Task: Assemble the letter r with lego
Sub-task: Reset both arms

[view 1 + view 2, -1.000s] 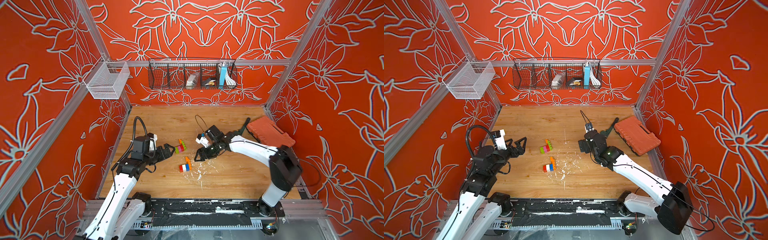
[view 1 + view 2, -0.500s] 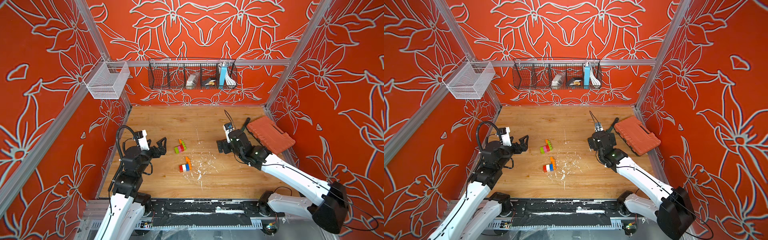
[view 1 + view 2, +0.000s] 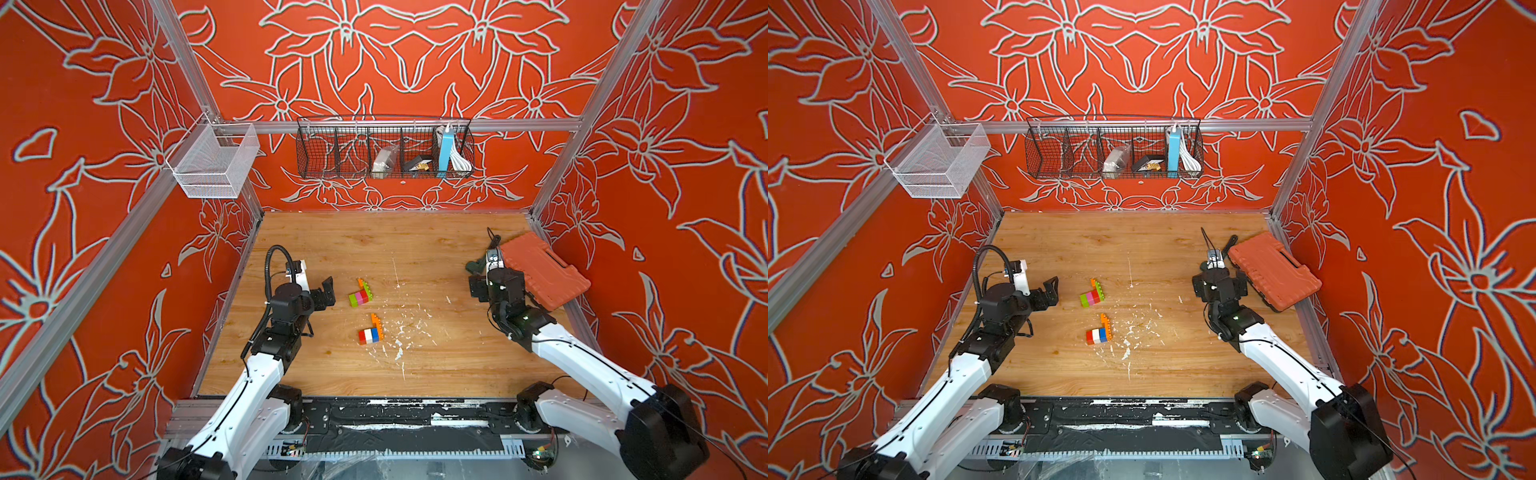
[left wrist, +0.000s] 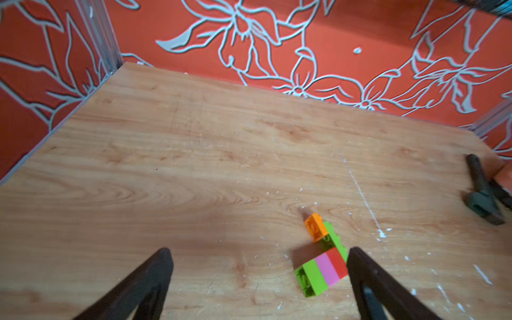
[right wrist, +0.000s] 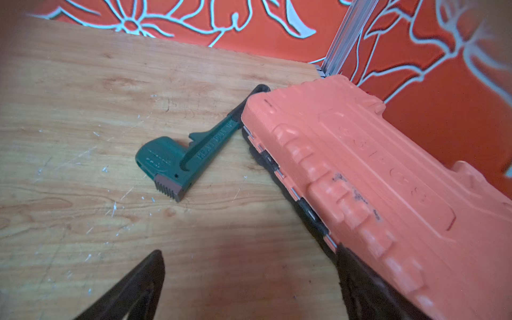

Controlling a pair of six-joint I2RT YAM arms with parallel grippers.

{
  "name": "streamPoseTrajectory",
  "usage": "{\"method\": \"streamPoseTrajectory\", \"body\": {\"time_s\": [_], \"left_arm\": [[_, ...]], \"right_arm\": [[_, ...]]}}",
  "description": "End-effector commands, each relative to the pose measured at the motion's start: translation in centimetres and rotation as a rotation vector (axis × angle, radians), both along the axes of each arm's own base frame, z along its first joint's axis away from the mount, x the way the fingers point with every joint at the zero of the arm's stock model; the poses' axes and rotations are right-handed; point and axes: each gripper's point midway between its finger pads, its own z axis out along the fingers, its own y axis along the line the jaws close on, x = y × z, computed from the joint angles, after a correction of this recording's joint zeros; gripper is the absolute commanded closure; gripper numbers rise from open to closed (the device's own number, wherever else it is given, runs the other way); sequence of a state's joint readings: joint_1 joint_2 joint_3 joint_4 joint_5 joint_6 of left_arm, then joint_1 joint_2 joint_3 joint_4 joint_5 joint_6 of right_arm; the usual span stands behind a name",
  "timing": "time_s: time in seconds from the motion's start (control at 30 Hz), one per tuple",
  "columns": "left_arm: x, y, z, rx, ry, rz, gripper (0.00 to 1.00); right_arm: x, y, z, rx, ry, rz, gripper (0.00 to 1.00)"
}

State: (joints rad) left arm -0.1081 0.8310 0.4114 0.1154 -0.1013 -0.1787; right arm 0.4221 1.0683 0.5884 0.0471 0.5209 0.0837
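Both arms have drawn back from the middle. The left claw (image 3: 329,293), which was just beside the lego (image 3: 1092,297), now sits nearer its own wall. The right claw (image 5: 248,250) has swung off toward the case (image 5: 374,180). The lego itself has not shifted.

It lies mid-table as two pieces, near each other but not touching. The far piece (image 3: 360,296) is a green, pink and red row with a green and an orange brick (image 4: 315,227) set crosswise. The near piece (image 3: 371,331) is a red, white and blue row with a long orange one.

Both claws are spread wide and carry nothing.

Though the pieces are apart, the step looks to be drawing both arms back and leaving the lego as it is. In the left wrist view the far piece sits off-centre, close against one finger (image 4: 368,277), so for any later grasp square your left claw up until the row lies midway between the fingers. Close across the row's long flat sides, low down. Keep off the small orange brick, which would likely snap loose or twist the piece.

Your right claw faces the wrench (image 5: 177,160), with one finger right at the case edge. Back it clear of both before any later turn toward the near piece. The white flecks (image 3: 399,332) on the table (image 3: 332,249) may let a brick slide, so pinch rather than push.
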Motion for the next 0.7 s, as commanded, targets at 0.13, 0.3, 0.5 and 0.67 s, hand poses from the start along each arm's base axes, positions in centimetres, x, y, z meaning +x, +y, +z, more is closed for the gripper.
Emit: {"method": "streamPoseTrajectory", "body": {"time_s": [0.13,0.3,0.5,0.67], "left_arm": [[1.7,2.8,-2.0,0.095,0.003,0.11,0.01],[2.7,2.7,-5.0,0.153,0.068,0.075,0.01],[3.8,2.0,-5.8,0.214,0.046,0.008,0.01],[4.8,1.9,-6.5,0.183,0.01,-0.033,0.01]], "right_arm": [[2.6,-4.4,-2.7,0.076,0.032,-0.135,0.01],[4.1,-4.8,-4.3,0.0,0.099,-0.094,0.02],[4.8,-5.6,-6.2,0.016,0.102,-0.054,0.02],[5.3,-6.4,-7.2,0.055,0.088,-0.06,0.02]]}}
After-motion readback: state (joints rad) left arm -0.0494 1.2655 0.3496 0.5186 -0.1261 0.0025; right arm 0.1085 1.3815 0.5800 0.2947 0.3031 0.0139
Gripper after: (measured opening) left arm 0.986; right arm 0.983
